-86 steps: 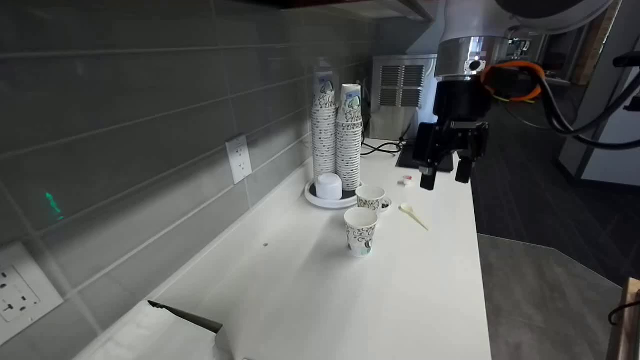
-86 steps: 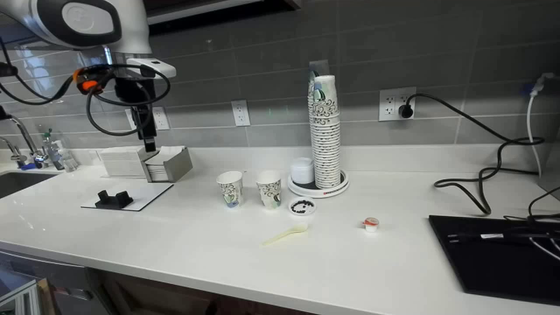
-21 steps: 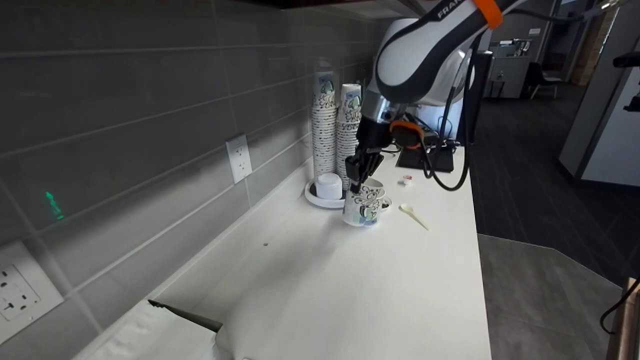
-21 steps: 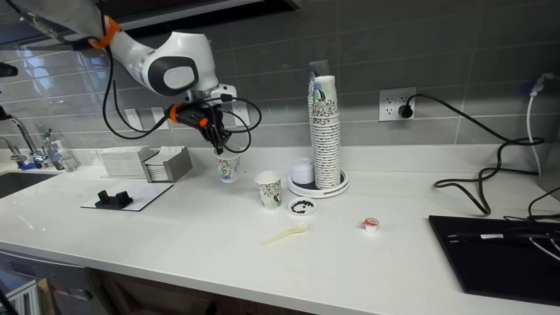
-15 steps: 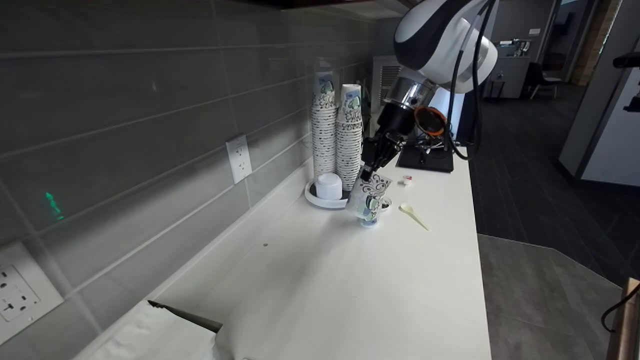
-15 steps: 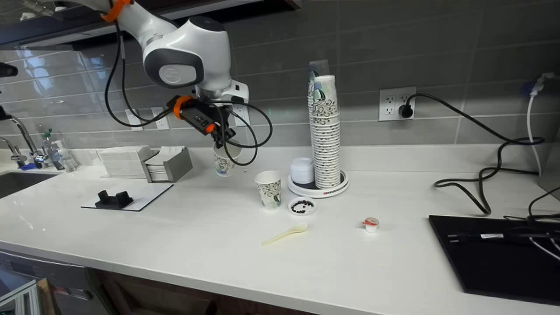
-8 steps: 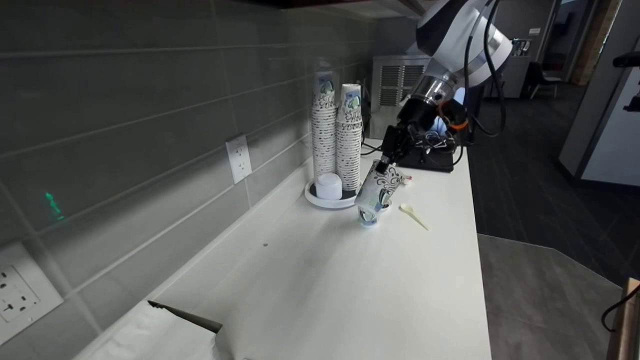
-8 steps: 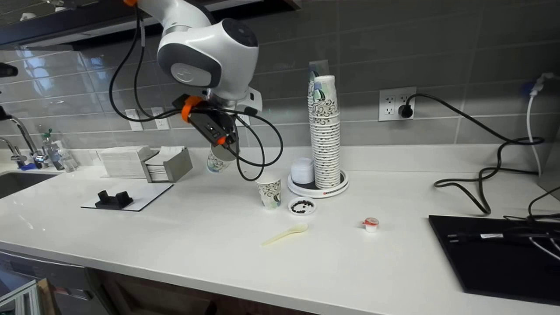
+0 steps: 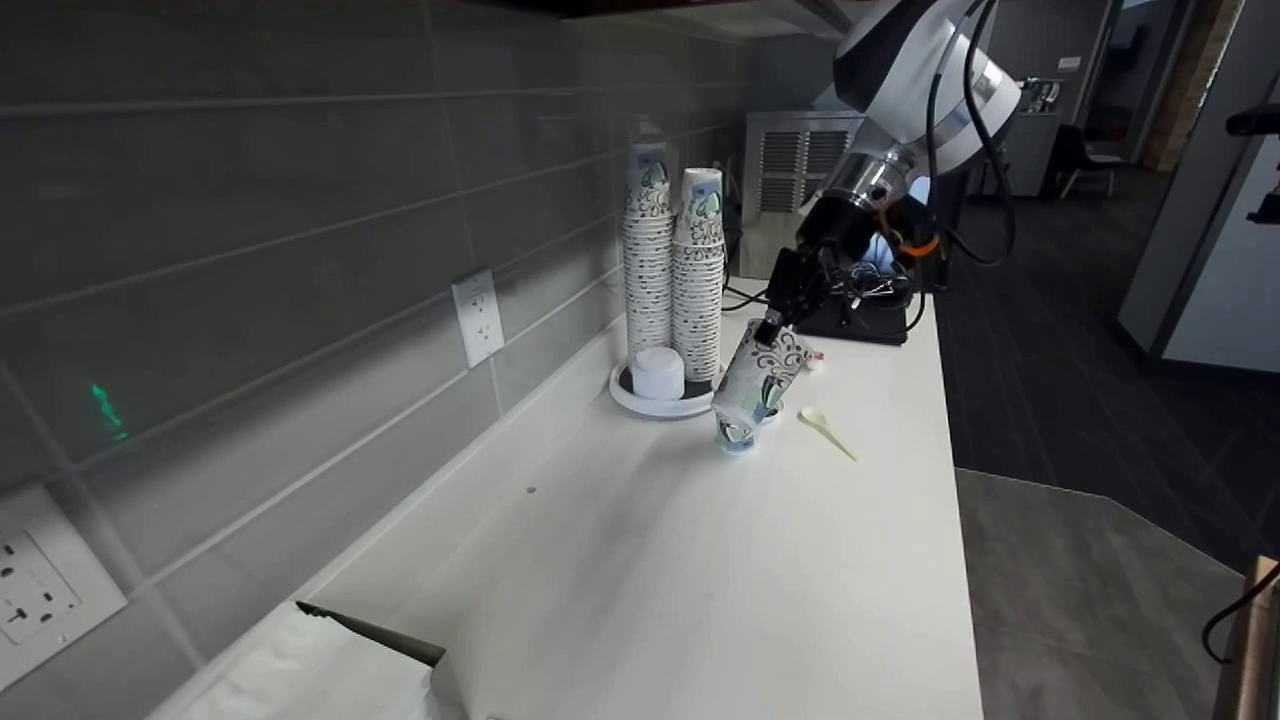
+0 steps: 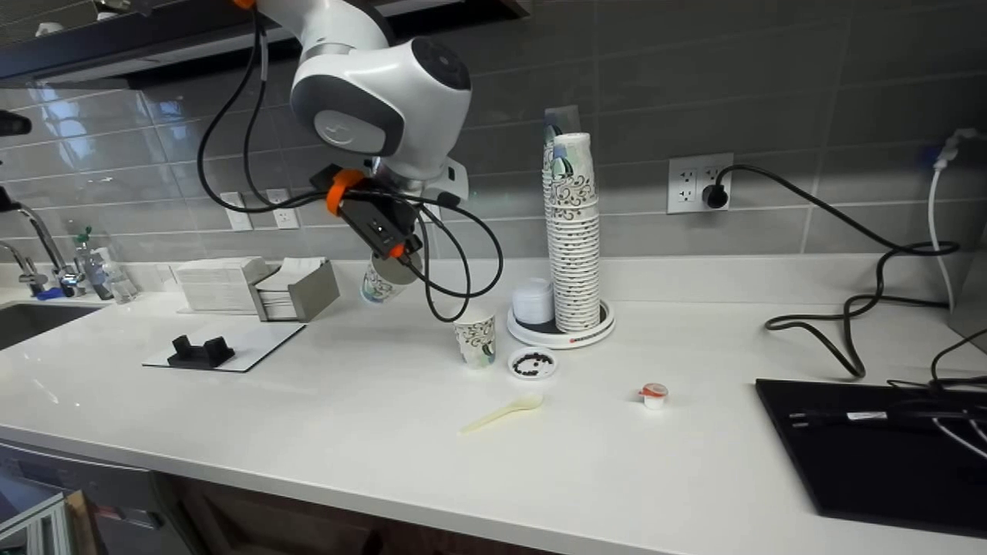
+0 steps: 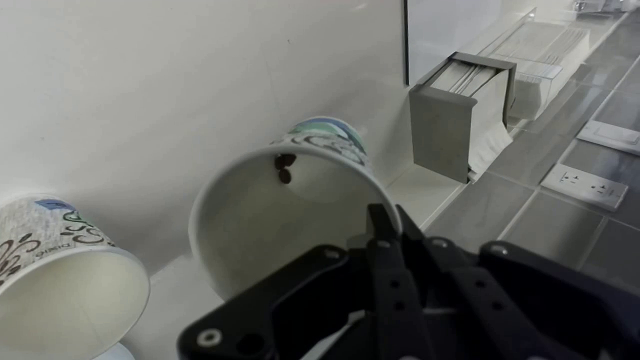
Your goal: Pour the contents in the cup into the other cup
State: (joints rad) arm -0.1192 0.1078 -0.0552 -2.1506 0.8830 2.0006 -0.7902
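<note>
Fingers [image 9: 768,331] on cup [image 9: 760,376], second cup [image 9: 737,441] part-hidden

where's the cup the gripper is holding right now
In an exterior view, the held cup hangs tilted above the counter, left of the standing cup and right of the napkin holder; the wrist view shows its rim in the gripper.

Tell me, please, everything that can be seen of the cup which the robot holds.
The cup is white, apparently paper, with a rounded rim and printed dark scrolls and blue and green patches outside. The jaws pinch its wall at the rim, one inside, one outside. It hangs tilted above the counter. In the wrist view, its open mouth shows a few small dark pieces inside.
</note>
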